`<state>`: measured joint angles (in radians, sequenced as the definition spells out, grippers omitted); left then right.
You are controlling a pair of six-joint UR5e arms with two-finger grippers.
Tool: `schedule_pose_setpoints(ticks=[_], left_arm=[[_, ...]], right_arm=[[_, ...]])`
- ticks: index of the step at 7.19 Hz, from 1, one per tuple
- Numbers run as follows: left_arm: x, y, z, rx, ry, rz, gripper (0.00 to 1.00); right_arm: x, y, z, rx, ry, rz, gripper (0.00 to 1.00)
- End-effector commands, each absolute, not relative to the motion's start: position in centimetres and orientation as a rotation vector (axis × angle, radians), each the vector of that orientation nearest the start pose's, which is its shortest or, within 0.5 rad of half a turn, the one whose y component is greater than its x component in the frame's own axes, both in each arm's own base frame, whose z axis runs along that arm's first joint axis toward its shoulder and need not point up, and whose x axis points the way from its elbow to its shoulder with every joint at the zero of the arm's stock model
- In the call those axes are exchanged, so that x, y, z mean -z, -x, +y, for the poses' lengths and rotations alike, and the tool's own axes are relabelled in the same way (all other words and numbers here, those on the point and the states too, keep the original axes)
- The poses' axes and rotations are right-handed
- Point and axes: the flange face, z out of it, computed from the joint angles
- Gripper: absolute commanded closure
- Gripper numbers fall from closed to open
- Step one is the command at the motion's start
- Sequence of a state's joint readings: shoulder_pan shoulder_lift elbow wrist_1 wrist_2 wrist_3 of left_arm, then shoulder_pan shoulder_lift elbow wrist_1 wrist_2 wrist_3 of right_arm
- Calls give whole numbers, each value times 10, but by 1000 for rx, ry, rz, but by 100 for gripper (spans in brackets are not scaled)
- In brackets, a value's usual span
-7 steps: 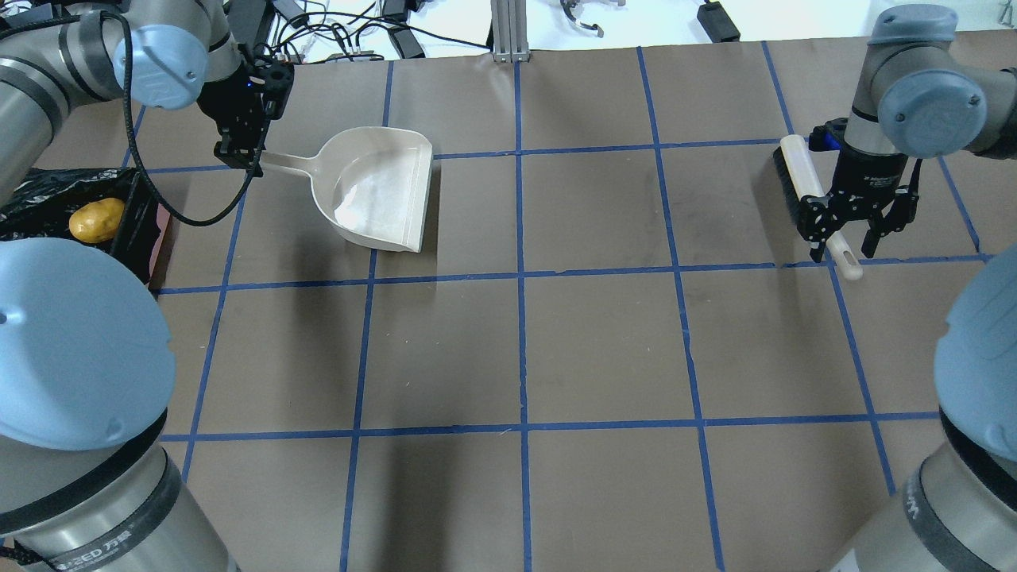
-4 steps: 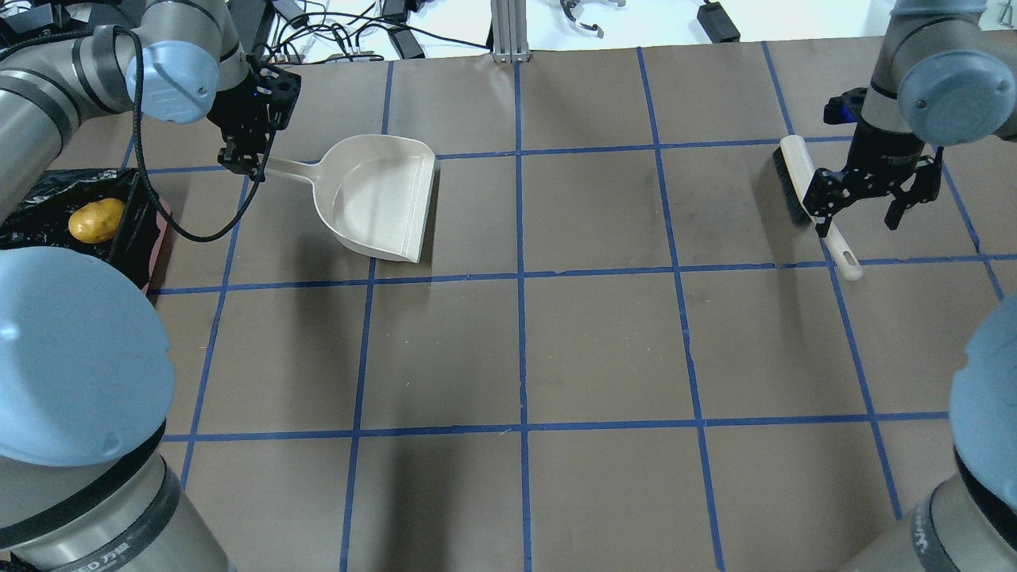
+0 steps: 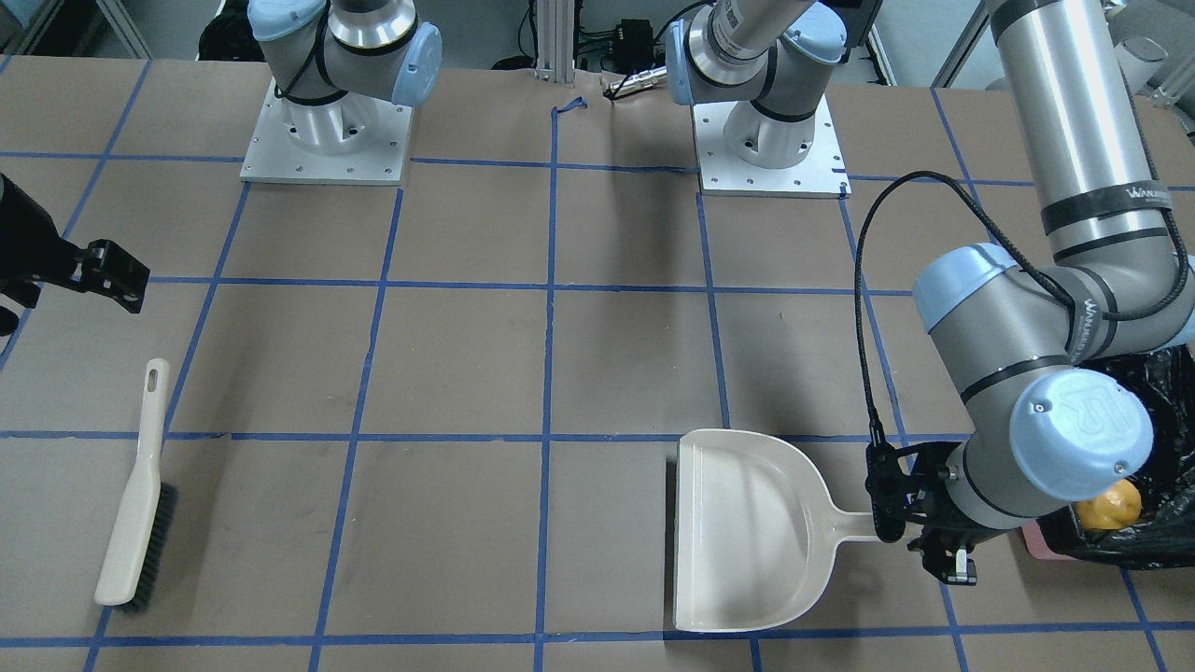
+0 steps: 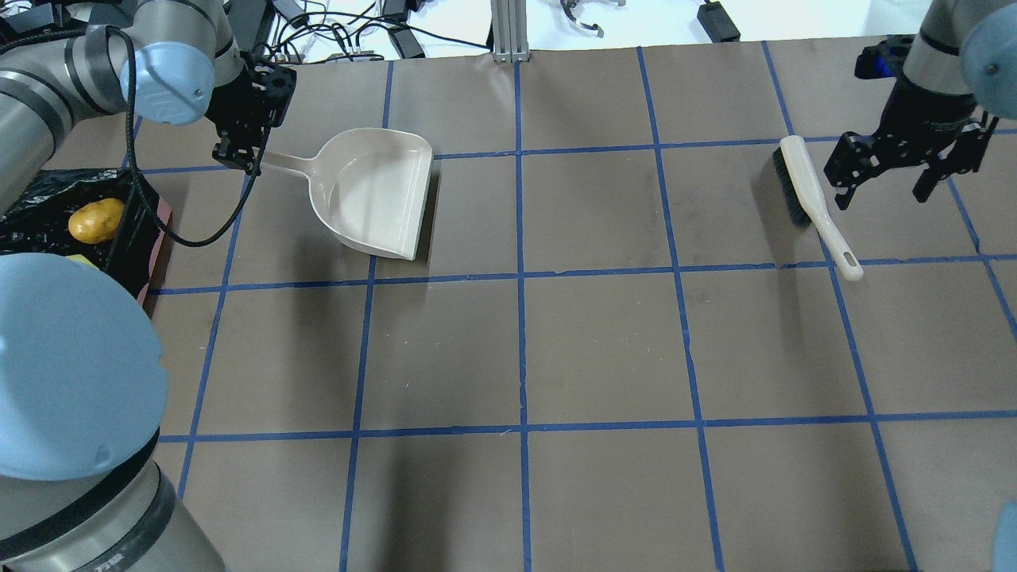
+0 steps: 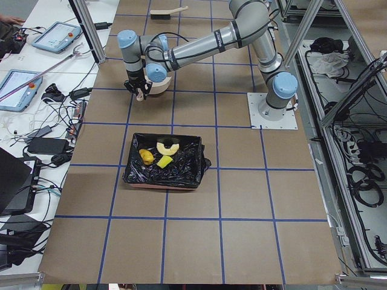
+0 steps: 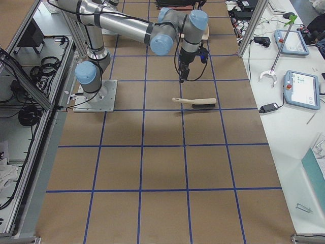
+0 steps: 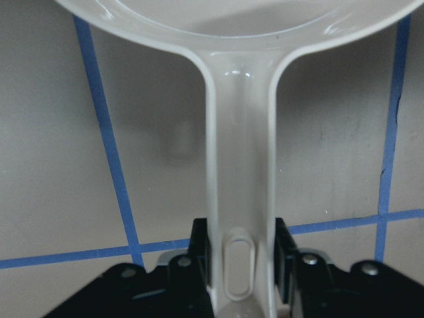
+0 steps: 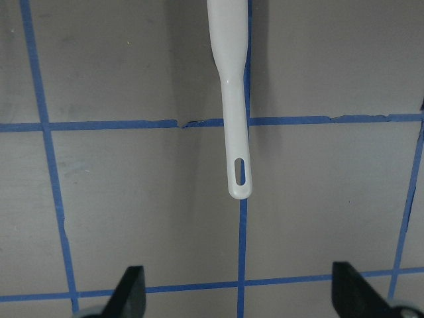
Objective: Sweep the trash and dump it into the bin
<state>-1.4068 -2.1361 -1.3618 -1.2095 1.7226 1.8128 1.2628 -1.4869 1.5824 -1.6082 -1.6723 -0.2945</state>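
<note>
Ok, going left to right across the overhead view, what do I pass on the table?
bin → left gripper → dustpan → brush → right gripper. The potato-like lump lies inside the bin, so it is left out.

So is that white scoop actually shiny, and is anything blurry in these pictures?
Left wrist view: the dustpan handle carries a small glare spot, with a soft shadow beside it. Overhead view: a dark shadow strip runs along its open edge. Right wrist view: the brush is sharp, while the dark fingertips of the right hand at the bottom edge look slightly softer.
</note>
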Motion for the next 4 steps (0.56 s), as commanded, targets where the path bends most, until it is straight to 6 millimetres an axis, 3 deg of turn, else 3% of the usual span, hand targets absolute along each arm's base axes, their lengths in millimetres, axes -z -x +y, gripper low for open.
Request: schedule_pose_setpoints(ticks=[1,2,3,4], left_arm=[[-280,2,-698,193,2319,-2224,100],[-275,4,-695,198,2290,-2239,100],[-272,5,-693,197,2283,-2235,100],[-271,5,-693,187,2285,-2227,100]], right_arm=[[-492,17,-511,49,-27,3148,0],[-508,-5,-514,102,-10,3106,0],[-512,-49,-511,75,-109,3093,0],[-514,-107,-503,85,-104,3106,0]])
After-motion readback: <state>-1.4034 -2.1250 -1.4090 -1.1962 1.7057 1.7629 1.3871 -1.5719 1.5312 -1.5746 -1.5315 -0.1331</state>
